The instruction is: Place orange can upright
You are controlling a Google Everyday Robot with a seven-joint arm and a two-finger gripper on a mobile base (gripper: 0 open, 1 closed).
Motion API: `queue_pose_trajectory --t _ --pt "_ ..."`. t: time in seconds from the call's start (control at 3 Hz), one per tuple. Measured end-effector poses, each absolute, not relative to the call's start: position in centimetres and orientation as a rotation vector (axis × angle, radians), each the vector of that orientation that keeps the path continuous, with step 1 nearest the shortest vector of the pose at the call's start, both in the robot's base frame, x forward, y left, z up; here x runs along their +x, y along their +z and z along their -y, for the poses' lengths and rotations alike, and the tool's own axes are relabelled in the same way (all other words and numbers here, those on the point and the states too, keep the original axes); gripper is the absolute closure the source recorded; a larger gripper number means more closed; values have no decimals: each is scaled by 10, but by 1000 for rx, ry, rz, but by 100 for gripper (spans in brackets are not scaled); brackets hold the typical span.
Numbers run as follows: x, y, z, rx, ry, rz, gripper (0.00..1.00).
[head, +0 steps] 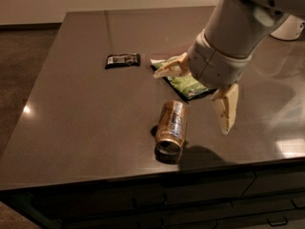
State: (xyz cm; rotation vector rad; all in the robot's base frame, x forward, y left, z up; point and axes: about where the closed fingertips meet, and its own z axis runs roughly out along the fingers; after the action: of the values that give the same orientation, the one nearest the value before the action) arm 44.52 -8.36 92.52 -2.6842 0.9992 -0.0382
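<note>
The orange can (170, 127) lies on its side on the dark table (71, 104), near the front edge, its open silver end toward me. My gripper (193, 99) hangs above the table just right of and behind the can. It is open and empty. One pale finger (227, 108) points down to the right of the can. The other finger (170, 67) reaches left over the green snack bag (187, 84), which the wrist partly hides.
A small black wrapper (123, 59) lies behind and to the left of the can. The table's front edge runs just below the can, with dark drawers (190, 199) under it. A white object (291, 28) stands at the far right edge.
</note>
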Motion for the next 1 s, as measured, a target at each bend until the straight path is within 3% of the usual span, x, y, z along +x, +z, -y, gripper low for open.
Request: queue_pose_trajectory --t 1.0 --pt "426 883 58 -2903 -30 -694 0"
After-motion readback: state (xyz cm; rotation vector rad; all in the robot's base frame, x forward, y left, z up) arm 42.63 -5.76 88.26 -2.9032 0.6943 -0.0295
